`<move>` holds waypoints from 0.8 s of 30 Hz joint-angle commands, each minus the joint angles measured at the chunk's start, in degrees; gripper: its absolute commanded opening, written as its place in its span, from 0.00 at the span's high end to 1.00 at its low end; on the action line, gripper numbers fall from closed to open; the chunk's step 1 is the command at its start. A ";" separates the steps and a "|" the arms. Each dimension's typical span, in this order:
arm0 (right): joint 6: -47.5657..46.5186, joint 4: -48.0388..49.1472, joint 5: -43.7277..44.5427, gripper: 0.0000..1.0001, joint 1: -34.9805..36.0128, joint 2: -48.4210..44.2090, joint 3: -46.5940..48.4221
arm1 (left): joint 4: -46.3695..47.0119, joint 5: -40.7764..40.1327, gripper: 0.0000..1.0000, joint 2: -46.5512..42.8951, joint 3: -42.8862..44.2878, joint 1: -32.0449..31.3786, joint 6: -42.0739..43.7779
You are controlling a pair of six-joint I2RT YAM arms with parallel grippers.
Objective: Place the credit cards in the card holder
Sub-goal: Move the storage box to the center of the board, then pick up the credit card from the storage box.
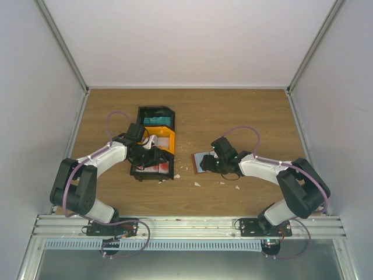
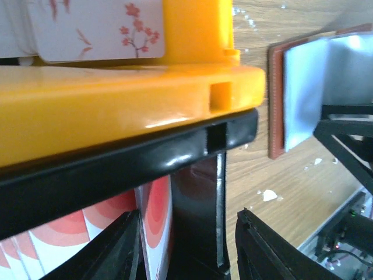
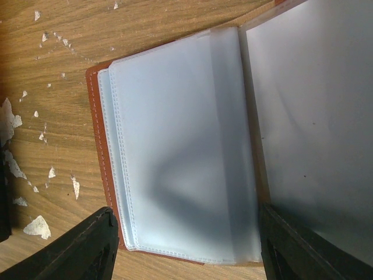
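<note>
The card holder [image 1: 202, 161] lies open on the wood, its brown edge and pale clear pockets [image 3: 180, 146] facing up. My right gripper [image 3: 186, 251] stands open right over it, one finger outside its left edge, the other at the fold. Red-and-white credit cards [image 2: 154, 224] stand in a black bin [image 1: 152, 170]. My left gripper [image 2: 186, 251] is open at that bin's right end. One of its fingers [image 2: 111, 251] is inside against the cards. The other finger [image 2: 274, 251] is outside the bin wall, with a gap between them. The card holder [image 2: 300, 93] shows at the right of the left wrist view.
A yellow bin [image 1: 159, 138] with pale blossom-printed cards [image 2: 99, 26] adjoins the black bin. Behind it stands another black bin [image 1: 155, 115] with teal cards. White flecks [image 1: 197, 184] litter the wood between the bins and the card holder. White enclosure walls surround the table.
</note>
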 commanded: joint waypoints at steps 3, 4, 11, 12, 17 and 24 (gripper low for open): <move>-0.14 -4.49 0.49 0.33 0.74 2.87 -3.03 | 5.15 9.33 0.52 -1.17 -1.53 -0.23 -0.39; -0.13 -4.43 0.47 0.34 0.81 2.91 -3.08 | 5.49 9.86 0.52 -1.30 -1.59 -0.19 -0.50; -0.17 -4.16 0.44 0.33 0.79 2.95 -3.25 | 8.45 12.27 0.51 -0.17 -2.98 -0.60 -2.01; -0.14 -4.15 0.47 0.34 0.75 2.97 -3.28 | 8.62 12.31 0.51 0.13 -2.97 -0.81 -2.19; -0.06 -3.78 0.46 0.34 0.79 3.08 -3.60 | 9.97 11.31 0.51 0.95 -2.98 -2.53 -3.43; -0.03 -3.72 0.54 0.33 0.79 2.96 -3.73 | 9.05 6.93 0.52 1.87 -2.09 -5.27 -3.50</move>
